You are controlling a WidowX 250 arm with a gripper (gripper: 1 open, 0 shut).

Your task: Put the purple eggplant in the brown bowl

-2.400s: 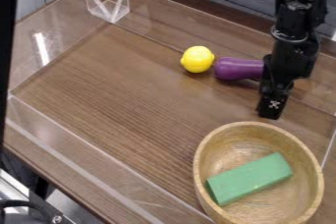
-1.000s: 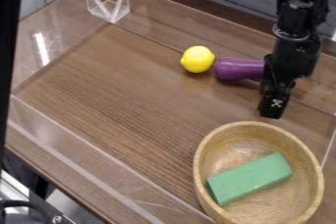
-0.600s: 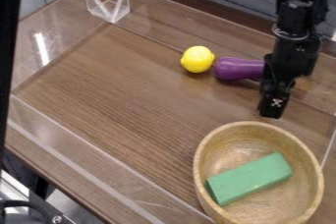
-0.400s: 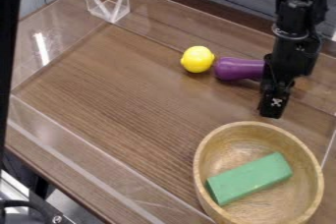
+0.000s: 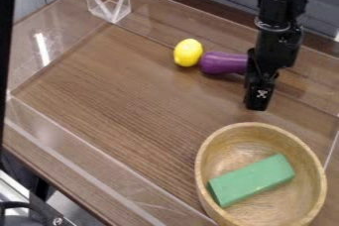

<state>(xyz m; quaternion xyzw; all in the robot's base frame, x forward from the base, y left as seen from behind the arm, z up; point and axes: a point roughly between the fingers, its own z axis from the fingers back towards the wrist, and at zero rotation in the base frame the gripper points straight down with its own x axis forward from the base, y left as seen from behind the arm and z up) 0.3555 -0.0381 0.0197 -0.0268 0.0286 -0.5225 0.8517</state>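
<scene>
Gripper shifted left, nudging purple eggplant and yellow ball left; no grasp, jaw state unclear; brown bowl still awaits it.

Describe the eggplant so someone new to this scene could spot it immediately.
On the wooden table, look beyond the brown bowl to the black gripper. The purple eggplant lies just left of the arm, beside a yellow ball; it is glossy purple and elongated, not round.
</scene>
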